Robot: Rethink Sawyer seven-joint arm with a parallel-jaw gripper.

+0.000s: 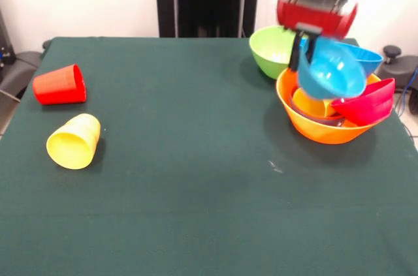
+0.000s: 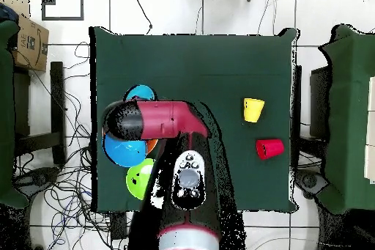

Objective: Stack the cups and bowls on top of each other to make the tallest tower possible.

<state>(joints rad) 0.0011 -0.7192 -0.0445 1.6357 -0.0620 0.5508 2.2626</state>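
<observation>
Front view shows the gripper (image 1: 302, 51) at the right far part of the table (image 1: 196, 158), with its dark fingers clamped on the rim of a light-blue bowl (image 1: 332, 70); the bowl hangs tilted, its mouth turned to the camera, just above the tower (image 1: 326, 119); the tower is a large orange bowl (image 1: 313, 129) holding a dark bowl, a yellow piece and, at its right side, a crimson bowl (image 1: 367, 103) that leans on the rim; a blue bowl (image 1: 364, 57) shows behind the held one; a green bowl (image 1: 274, 51) stands apart, just beside the tower at the far side; the red cup (image 1: 60, 85) and the yellow cup (image 1: 74, 141) lie on their sides, well apart from the tower, at the left; in the overhead view the arm (image 2: 157, 119) hides most of the pile, so I cannot tell how the inner bowls sit.

I judge several risks from here; the held bowl is tilted, so if it is let go in this pose it may land on its edge and slide off, not nest; the crimson bowl is already leaning and not seated, so a touch from the descending bowl or the fingers may push it over the rim onto the table; the grip is only on one side of a smooth rim, so the bowl may turn or slip; the green bowl is near enough that a sideways move may knock it; the cups are round and lying down, so they may roll when approached.
</observation>
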